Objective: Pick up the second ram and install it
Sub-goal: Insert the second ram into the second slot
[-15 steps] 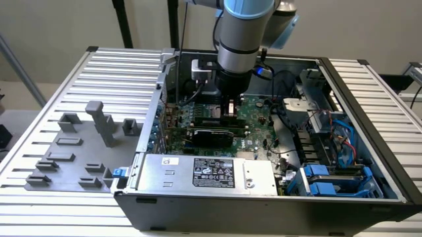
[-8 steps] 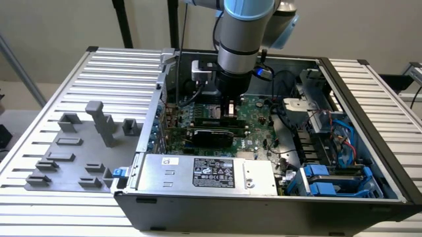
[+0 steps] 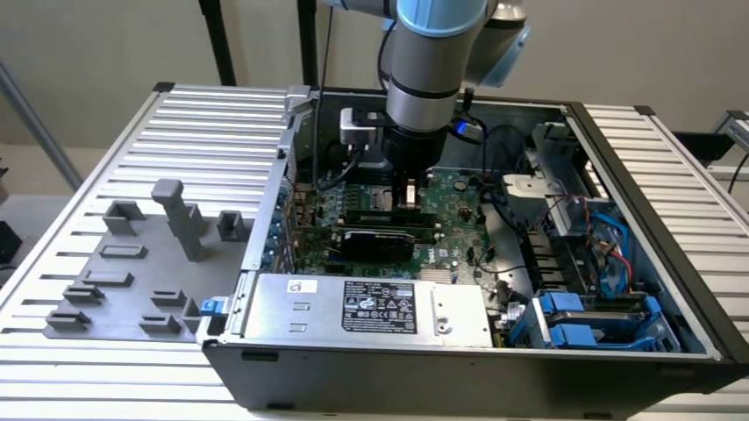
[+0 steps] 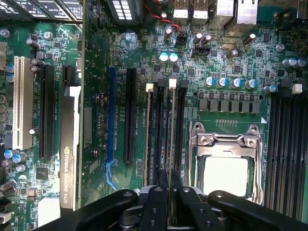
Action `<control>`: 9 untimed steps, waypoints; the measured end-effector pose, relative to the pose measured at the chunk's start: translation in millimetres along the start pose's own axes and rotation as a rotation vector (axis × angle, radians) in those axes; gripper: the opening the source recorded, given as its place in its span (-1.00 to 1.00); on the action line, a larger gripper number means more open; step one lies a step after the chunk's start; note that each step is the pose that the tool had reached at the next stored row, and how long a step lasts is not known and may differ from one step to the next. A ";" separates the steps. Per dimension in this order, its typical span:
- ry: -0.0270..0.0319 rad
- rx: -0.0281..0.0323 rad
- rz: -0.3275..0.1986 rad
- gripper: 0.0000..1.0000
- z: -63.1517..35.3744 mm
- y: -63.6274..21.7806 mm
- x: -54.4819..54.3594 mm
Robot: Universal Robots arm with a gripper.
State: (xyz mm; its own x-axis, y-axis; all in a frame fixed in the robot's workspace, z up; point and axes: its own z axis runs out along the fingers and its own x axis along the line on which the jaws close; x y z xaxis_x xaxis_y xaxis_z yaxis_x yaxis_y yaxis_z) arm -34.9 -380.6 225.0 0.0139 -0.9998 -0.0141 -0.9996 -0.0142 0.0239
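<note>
Deep inside the open computer case (image 3: 655, 219), over the motherboard (image 4: 96, 120), the gripper (image 4: 169, 179) is clamped on the second ram (image 4: 171, 130) (held edge-on), standing it in a memory slot beside the CPU socket (image 4: 226, 149), so pickup looks done and seating appears underway.

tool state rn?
Tool: closed on the ram, held edge-on over the motherboard's slots.

Exterior view looks down, from afar, at the open case (image 3: 468, 351); wrist view looks closely down on its motherboard (image 4: 96, 120).
</note>
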 end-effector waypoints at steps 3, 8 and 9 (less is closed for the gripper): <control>0.0002 0.0011 0.000 -0.73 0.5 0.0 0.0; 0.0000 0.0018 0.001 -0.73 1.3 0.1 0.0; 0.0000 0.0018 0.001 -0.73 1.4 0.2 0.0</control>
State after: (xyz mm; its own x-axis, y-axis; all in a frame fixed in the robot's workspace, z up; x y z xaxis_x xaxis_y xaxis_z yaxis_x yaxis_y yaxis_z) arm -35.1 -380.6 223.7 0.0125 -0.9998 -0.0140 -0.9997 -0.0128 0.0221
